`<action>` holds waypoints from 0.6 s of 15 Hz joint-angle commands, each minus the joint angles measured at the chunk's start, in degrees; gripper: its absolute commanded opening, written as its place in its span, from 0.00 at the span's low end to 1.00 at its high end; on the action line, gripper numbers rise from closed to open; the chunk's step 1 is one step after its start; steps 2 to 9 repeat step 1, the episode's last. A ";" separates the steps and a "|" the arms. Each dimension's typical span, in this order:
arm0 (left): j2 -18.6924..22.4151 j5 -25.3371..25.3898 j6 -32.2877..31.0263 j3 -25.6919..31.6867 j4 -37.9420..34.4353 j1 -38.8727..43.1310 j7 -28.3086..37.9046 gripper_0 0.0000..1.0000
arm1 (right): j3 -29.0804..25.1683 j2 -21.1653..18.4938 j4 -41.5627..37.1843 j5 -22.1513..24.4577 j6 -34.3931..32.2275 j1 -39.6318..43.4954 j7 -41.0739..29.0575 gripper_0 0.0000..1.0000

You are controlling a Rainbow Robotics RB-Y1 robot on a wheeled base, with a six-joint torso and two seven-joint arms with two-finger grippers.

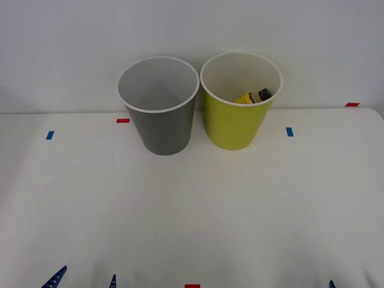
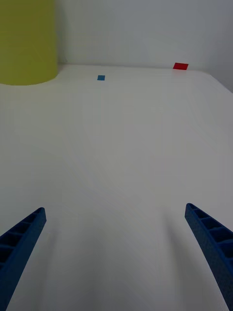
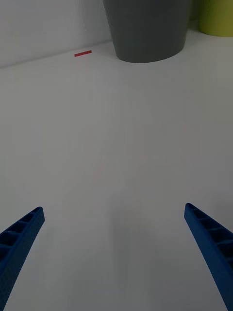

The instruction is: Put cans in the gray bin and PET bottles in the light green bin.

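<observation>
- The PET bottle [image 1: 257,96] lies inside the light green bin [image 1: 234,123], just beside the gray bin [image 1: 162,129] at the desk's [image 1: 192,210] far edge.
- Left end effector [image 3: 114,243] and right end effector [image 2: 114,243] hover spread wide, holding nothing, near the desk's front edge.

a white table [image 1: 192,210] carries small blue tape marks [image 1: 50,135] and red tape marks [image 1: 123,120].

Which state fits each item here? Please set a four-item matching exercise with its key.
Things:
1. gray bin
2. light green bin
3. PET bottle
4. left gripper

States:
A. lying inside a bin
B. open above the bare table
C. nothing visible inside
D. holds a yellow-labelled bottle

Pairs: 1-C, 2-D, 3-A, 4-B
</observation>
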 commanded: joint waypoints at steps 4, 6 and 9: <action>0.00 0.00 0.00 0.00 0.00 0.00 0.00 1.00 | 0.00 0.00 0.00 0.00 0.00 0.00 0.00 1.00; 0.00 0.00 0.00 0.00 0.00 0.00 0.00 1.00 | 0.00 0.00 0.00 0.00 0.00 0.00 0.00 1.00; 0.00 0.00 0.00 0.00 0.00 0.00 0.00 1.00 | 0.00 0.00 0.00 0.00 0.00 0.00 0.00 1.00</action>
